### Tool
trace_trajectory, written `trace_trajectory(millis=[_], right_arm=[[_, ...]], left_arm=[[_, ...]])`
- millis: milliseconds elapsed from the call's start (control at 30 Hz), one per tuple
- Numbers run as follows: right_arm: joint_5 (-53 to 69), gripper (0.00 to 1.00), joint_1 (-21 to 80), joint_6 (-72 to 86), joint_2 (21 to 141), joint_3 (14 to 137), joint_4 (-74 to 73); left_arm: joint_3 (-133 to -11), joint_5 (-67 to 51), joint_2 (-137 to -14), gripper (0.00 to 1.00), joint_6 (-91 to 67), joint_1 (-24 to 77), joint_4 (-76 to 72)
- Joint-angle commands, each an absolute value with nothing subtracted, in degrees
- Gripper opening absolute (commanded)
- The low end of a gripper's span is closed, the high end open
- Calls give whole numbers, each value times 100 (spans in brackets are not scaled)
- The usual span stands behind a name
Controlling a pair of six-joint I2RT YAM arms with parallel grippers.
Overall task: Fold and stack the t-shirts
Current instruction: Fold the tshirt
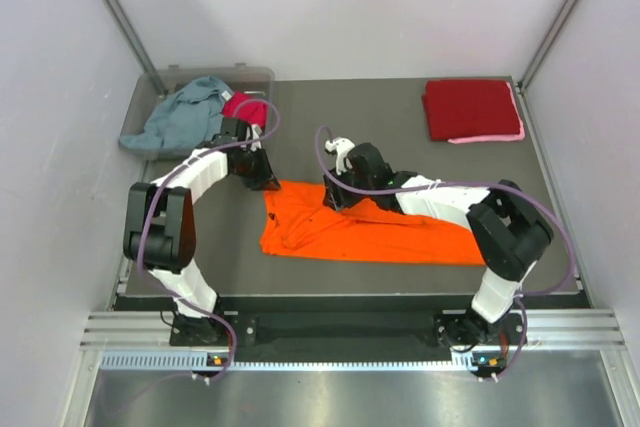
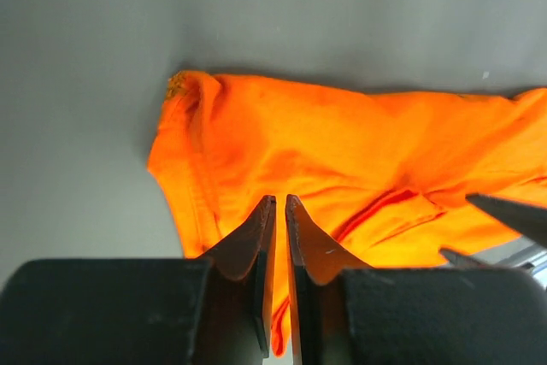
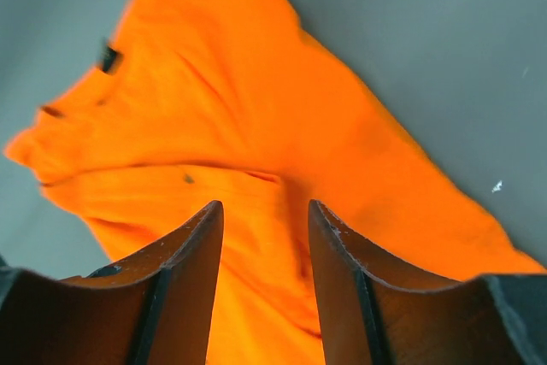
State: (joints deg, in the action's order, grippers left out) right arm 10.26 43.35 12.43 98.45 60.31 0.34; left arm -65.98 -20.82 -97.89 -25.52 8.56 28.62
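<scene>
The dark grey worktop (image 1: 380, 117) bears a limp, light, bright orange cloth t-shirt (image 1: 350, 232), rumpled at centre, probably best pinched at its corners; left hand (image 2: 279, 203) barely parted, right hand (image 3: 265, 207) open, both empty.

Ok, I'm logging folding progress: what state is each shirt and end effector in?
Bright orange cloth t-shirt: lying rumpled, not gripped.
Dark red cloth t-shirt: folded, top of stack.
Pink cloth t-shirt: folded, under the dark red one.
Grey-blue cloth t-shirt: unfolded, draped over clear plastic bin.
Magenta cloth t-shirt: bunched, in that bin.
Left end effector: slightly open, empty.
Right end effector: open, empty.
</scene>
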Motion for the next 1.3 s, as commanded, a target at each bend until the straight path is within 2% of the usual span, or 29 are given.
trace_trajectory(millis=[0,167,400,533,833,1033,1067,1133,1267], right_arm=[[1722,45,4053,818,10141,6275,18],[1907,45,3973,633,10327,6188,-44],[2293,42,3973,580,10442,6091,193],[2285,38,3973,606,10415,6047,255],[2496,38,3981,659,10556,6091,325],[2329,30,3973,677,10547,6091,229],[2320,22,3973,659,10512,6091,211],[2303,15,3973,615,10459,6082,132],[2417,17,3990,606,10301,5933,141]], left_arm=[[-6679,-2320,-10054,14,-2522,861,2496],[-6820,-1339,-10467,11,-2610,861,2716],[-6759,-687,-10626,11,-2698,861,2900],[-6811,-632,-10573,11,-2672,861,2909],[-6952,-756,-10696,11,-2654,861,3005],[-7145,-729,-10345,15,-2505,861,3216],[-7198,-738,-10319,15,-2496,870,3330],[-7295,-773,-10178,15,-2479,896,3419],[-7181,-703,-9801,17,-2479,1098,3454]])
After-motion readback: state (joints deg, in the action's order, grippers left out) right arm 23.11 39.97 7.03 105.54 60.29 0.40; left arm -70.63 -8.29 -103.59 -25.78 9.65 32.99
